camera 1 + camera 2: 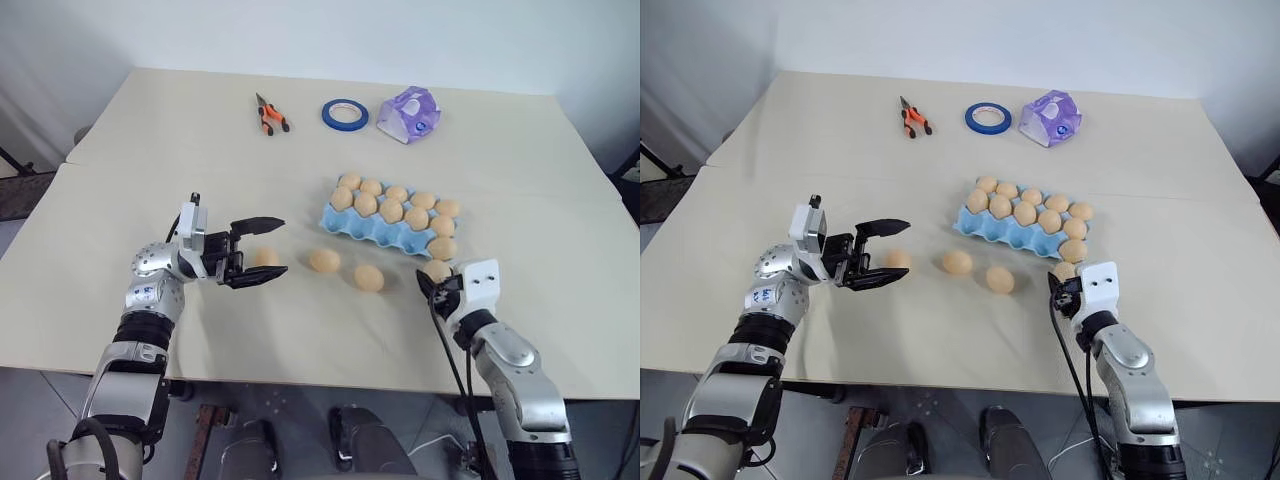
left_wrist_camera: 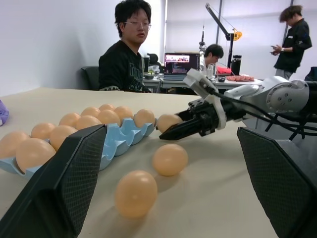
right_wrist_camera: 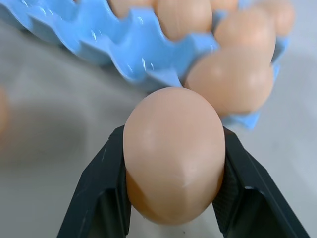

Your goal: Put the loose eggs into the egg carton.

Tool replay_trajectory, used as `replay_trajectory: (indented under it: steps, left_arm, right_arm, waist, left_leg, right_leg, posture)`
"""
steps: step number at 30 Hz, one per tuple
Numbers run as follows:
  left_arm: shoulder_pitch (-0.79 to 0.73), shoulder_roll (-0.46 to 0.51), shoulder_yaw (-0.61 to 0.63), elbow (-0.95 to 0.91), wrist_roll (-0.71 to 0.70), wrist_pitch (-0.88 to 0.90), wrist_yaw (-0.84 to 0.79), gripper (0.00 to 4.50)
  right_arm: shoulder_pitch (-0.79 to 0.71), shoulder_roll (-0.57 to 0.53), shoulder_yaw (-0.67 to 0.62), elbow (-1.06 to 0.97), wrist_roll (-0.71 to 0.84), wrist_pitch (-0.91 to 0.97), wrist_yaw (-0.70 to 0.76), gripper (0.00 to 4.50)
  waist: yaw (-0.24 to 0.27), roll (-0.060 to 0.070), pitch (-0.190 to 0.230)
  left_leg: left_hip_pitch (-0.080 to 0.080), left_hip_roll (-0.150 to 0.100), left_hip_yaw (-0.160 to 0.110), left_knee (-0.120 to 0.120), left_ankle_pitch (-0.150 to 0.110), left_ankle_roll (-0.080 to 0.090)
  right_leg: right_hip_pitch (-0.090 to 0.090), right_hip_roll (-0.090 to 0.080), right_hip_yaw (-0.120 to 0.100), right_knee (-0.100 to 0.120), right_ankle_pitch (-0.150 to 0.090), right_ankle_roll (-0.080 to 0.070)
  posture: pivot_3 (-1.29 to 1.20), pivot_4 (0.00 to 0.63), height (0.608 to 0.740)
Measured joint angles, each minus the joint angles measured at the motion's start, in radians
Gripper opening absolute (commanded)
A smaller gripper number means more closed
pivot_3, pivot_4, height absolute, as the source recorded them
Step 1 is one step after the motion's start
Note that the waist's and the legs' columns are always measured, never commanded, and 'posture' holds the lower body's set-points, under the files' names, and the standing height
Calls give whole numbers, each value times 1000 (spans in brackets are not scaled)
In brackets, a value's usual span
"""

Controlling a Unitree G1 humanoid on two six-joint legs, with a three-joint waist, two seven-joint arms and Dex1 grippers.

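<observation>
The right hand (image 1: 437, 285) hides part of its egg (image 1: 436, 270) beside the egg carton (image 1: 350, 222). The carton's far cups are cut off in the right wrist view.

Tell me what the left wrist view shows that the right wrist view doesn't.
Left wrist alone: the open left gripper, two loose eggs on the table, the right arm reaching in, and people at desks behind. Right wrist alone: the right gripper closed on an egg, seen close between its fingers. Both: the held egg and the blue egg carton with eggs in its cups.
</observation>
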Motion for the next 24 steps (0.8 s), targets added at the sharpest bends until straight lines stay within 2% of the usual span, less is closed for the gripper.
replay_trajectory:
  steps: [3,7,9,13,16,20,24]
  left_arm:
    - [0,0,1,0,0,2,0,4500]
    - [0,-6,4,0,1,7,0,4500]
    - [0,-7,7,0,3,8,0,4500]
    - [0,-14,10,0,8,8,0,4500]
    - [0,-15,21,0,18,9,0,4500]
    - [0,-14,43,-2,25,9,0,4500]
    - [0,-14,50,-7,35,10,0,4500]
  right_arm:
    - [-36,-30,-23,-92,22,77,-1,1620]
    - [-202,-51,-26,-98,33,187,-13,1620]
    - [-292,-52,-21,-40,26,204,-19,1620]
    - [-378,-52,10,126,-19,180,-20,1620]
    - [-393,-52,37,219,-38,149,-1,1620]
    - [-393,-57,56,243,-40,143,26,1620]
    - [-389,-58,59,243,-45,143,41,2943]
  waist:
    - [-3,0,0]
    - [-3,0,0]
    - [-2,0,0]
    - [-1,0,0]
    - [0,1,0]
    - [-2,1,0]
    - [-3,1,0]
  left_leg:
    - [0,0,0,0,0,0]
    - [1,0,-1,0,1,-1]
    - [1,0,-1,0,2,-1]
    - [-1,0,-1,-1,1,-1]
    - [-2,0,0,-1,1,-1]
    - [-2,1,0,-1,1,-1]
    - [-2,1,1,0,1,-1]
  right_leg:
    - [0,0,0,1,0,0]
    - [-1,0,0,2,0,-1]
    - [0,0,0,2,0,-1]
    - [-1,0,-1,0,0,-1]
    - [-2,1,-1,-1,0,0]
    - [-2,1,0,-2,-1,0]
    - [-2,1,0,0,-1,0]
  posture:
    - [0,150,740]
    - [0,150,740]
    - [0,150,740]
    - [0,150,740]
    - [0,150,740]
    - [0,150,740]
    - [0,150,740]
